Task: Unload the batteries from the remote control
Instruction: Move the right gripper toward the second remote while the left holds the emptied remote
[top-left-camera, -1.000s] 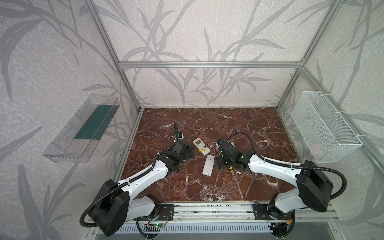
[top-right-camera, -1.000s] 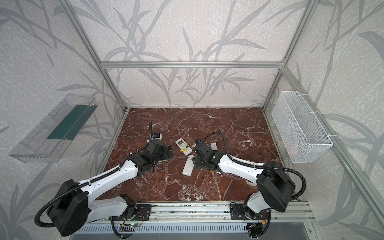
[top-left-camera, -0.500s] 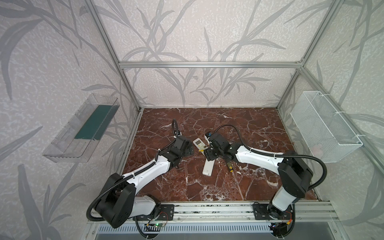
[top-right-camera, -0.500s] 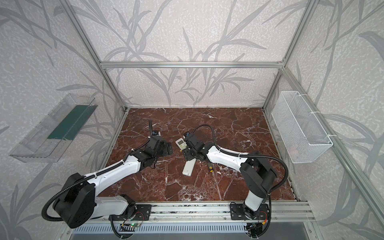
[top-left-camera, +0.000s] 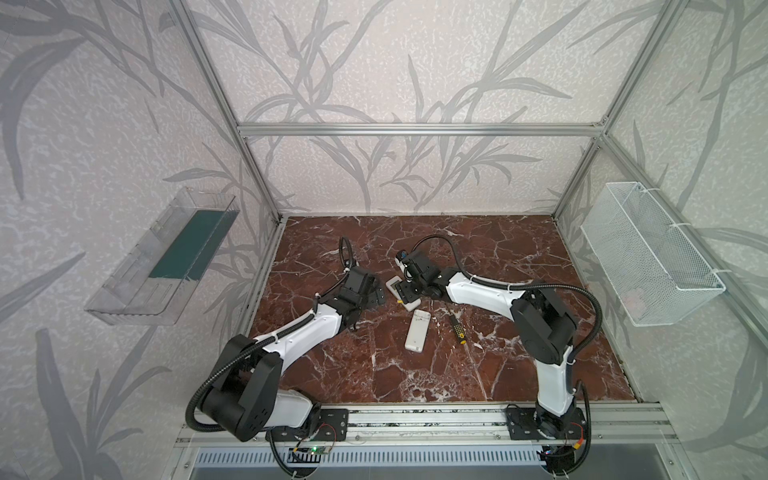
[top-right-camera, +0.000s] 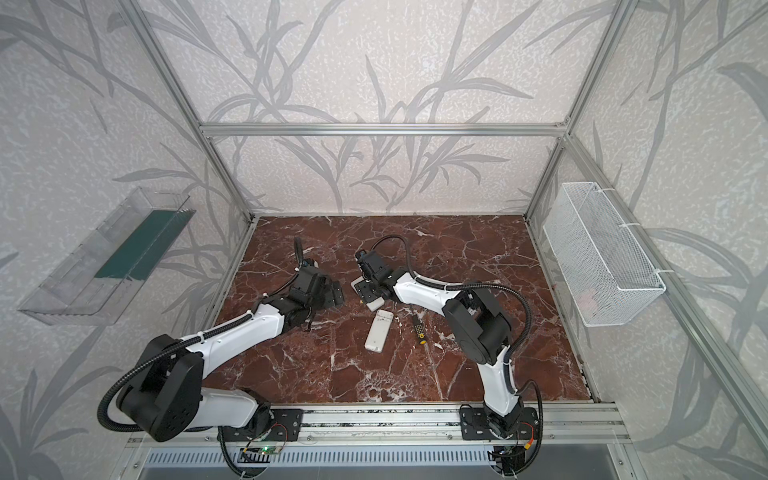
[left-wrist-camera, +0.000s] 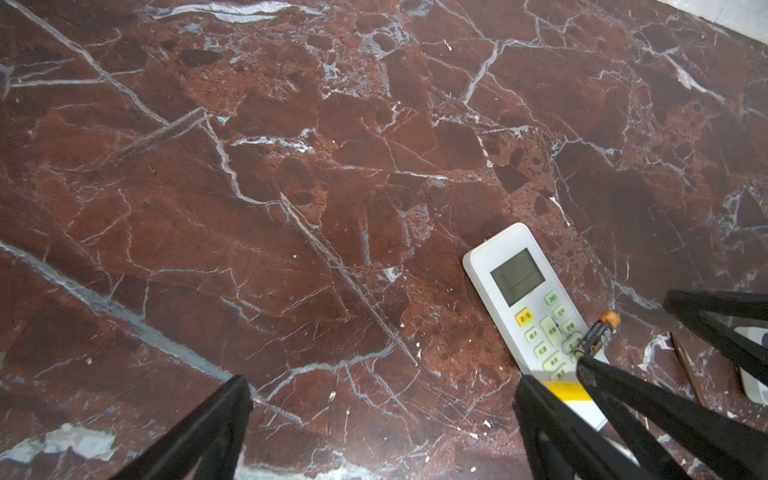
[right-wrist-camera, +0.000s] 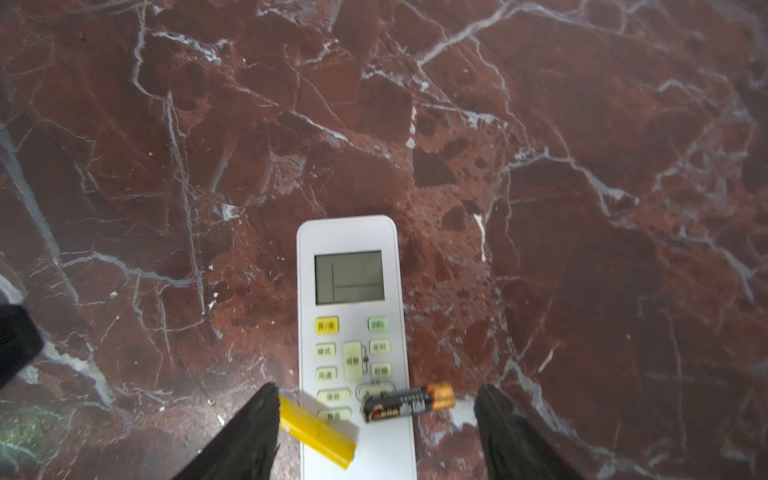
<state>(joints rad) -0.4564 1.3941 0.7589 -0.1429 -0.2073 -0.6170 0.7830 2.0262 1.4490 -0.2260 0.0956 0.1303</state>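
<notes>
Remote (right-wrist-camera: 349, 332) lies face up on marble top (left-wrist-camera: 291, 166), screen end farthest from R gripper (right-wrist-camera: 376, 392). Cell bay must be on the underside, out of sight. Battery (right-wrist-camera: 409, 402), black w/ orange cap, rests crosswise on the button pad, orange end hanging past the edge. It looks set down there, not seated in anything.

R gripper straddles that end of the remote, fingers spread, neither touching the battery, so it's released and grasping nothing. Battery runs finger to finger, so prob. lined up for an end-to-end pinch. Also a yellow bar (right-wrist-camera: 318, 430) against one R finger, half on the remote. Can't tell what it is.

L gripper (left-wrist-camera: 380, 384) hovers just beside, spread wide, empty, prob. waiting to steady the remote. 2nd remote (top-left-camera: 417, 336) and driver (top-left-camera: 457, 330) lie nearer the rail, untouched.

Vs. a sec ago: R arm has swung over from by the driver to the far remote. L arm has barely shifted. Both remotes are in the same spots.
</notes>
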